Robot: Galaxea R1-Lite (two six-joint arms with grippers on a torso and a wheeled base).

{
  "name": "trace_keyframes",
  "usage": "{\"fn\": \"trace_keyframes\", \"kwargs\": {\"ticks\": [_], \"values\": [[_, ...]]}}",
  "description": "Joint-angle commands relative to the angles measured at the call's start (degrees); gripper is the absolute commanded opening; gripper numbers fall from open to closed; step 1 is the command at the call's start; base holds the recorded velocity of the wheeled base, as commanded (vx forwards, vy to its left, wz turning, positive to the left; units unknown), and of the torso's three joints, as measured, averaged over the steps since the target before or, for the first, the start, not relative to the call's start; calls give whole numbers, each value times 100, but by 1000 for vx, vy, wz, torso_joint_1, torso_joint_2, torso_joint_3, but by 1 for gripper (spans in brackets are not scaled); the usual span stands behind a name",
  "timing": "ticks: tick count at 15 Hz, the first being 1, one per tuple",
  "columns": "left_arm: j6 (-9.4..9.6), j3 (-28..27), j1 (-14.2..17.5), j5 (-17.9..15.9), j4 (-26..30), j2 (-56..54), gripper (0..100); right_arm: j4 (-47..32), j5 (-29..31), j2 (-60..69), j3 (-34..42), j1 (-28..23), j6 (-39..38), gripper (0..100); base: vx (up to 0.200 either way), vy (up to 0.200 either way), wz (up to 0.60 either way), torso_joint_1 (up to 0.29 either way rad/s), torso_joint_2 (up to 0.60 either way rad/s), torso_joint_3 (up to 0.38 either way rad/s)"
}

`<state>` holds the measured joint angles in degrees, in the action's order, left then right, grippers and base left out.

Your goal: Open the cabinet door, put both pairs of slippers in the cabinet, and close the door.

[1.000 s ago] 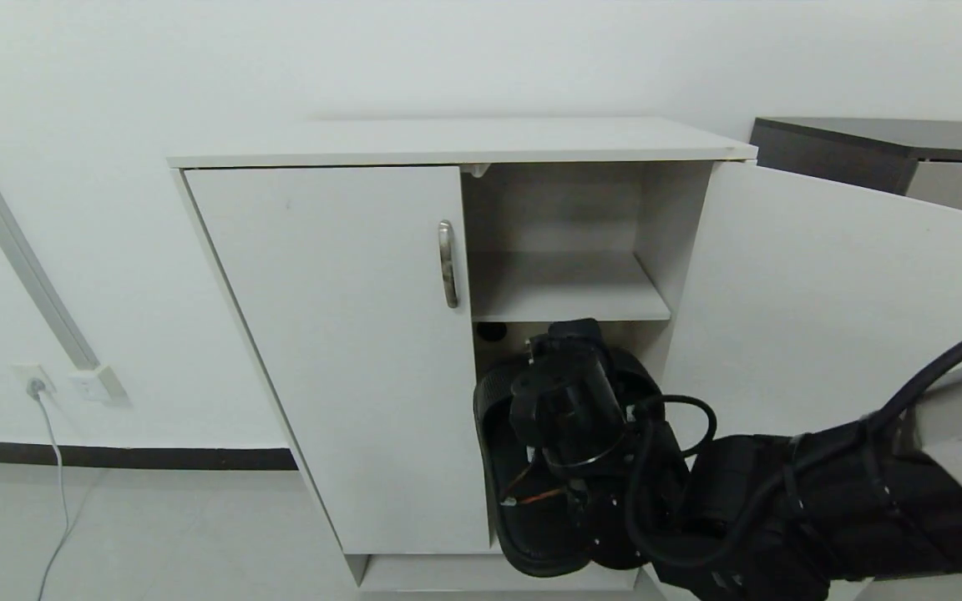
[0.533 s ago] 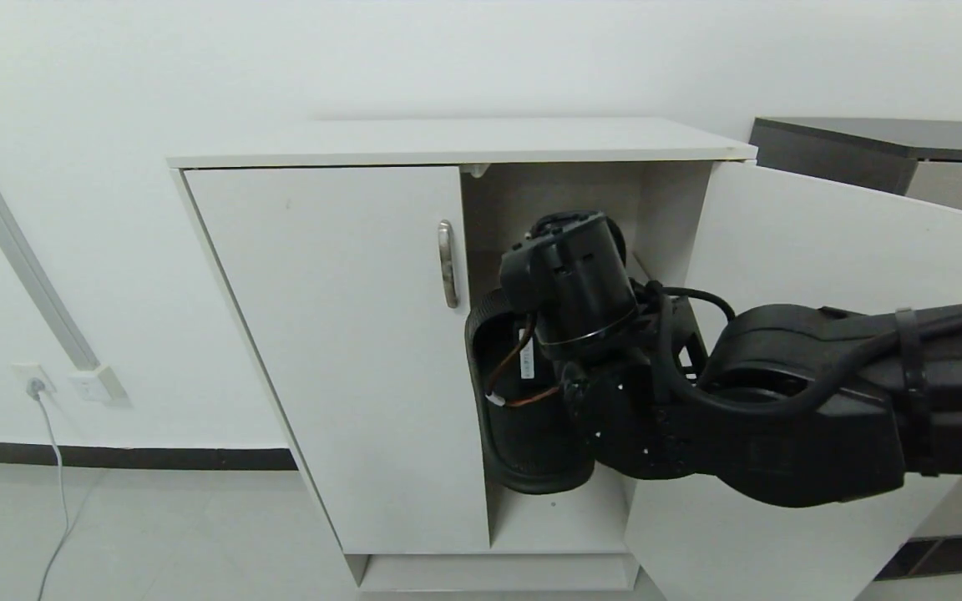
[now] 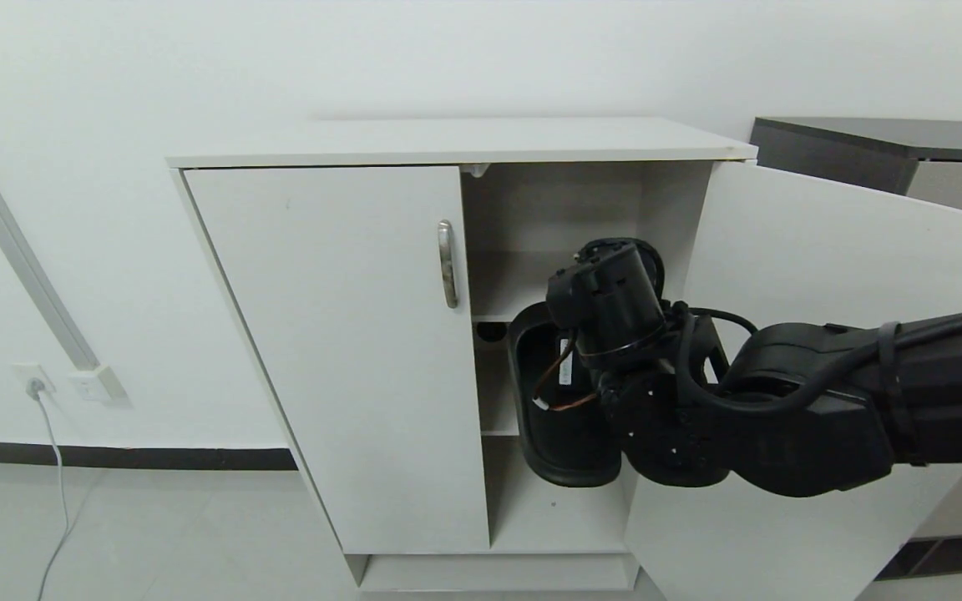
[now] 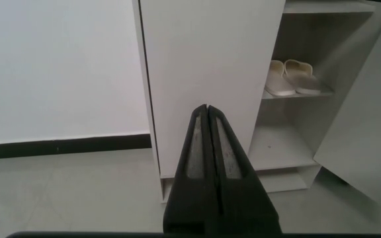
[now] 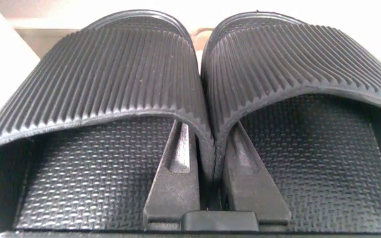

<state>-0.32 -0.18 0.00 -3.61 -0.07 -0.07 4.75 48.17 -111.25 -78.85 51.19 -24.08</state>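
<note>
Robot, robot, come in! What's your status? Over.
Right pincer shut on black slippers, at cabinet opening. Left pincer shut, empty. Pale slippers on shelf inside; right door open.

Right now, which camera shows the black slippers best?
Right wrist view: both black slippers close up, the right gripper shut on their inner straps. Head view has them partly behind the arm. Left wrist view faces the cabinet and beige slippers.

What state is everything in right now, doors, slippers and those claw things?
Right cabinet door: swung open.
Left cabinet door: shut.
Black slippers: pinched together, held at the cabinet opening.
Beige slippers: resting on a shelf inside.
Right gripper: shut on black slippers.
Left gripper: shut, empty.
</note>
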Motion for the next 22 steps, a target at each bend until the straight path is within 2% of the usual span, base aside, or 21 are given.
{"fn": "trace_keyframes", "kwargs": {"ticks": [1, 2, 11, 22], "values": [[-3, 1, 0, 0, -1, 7, 0, 26, 9, 33, 89, -4, 8, 0, 0, 0, 0, 0, 0, 0], [-3, 1, 0, 0, -1, 7, 0, 26, 9, 25, 98, -4, 8, 0, 0, 0, 0, 0, 0, 0], [-3, 1, 0, -8, -1, 7, 0, 43, 26, -28, 89, 102, 8, 0, 200, 0, 0, 1, 2, 1], [-21, 1, 0, 0, -1, 7, 0, 254, 17, -432, -201, 5, 131, 0, 18, 0, 0, 1, 0, 0]]}}
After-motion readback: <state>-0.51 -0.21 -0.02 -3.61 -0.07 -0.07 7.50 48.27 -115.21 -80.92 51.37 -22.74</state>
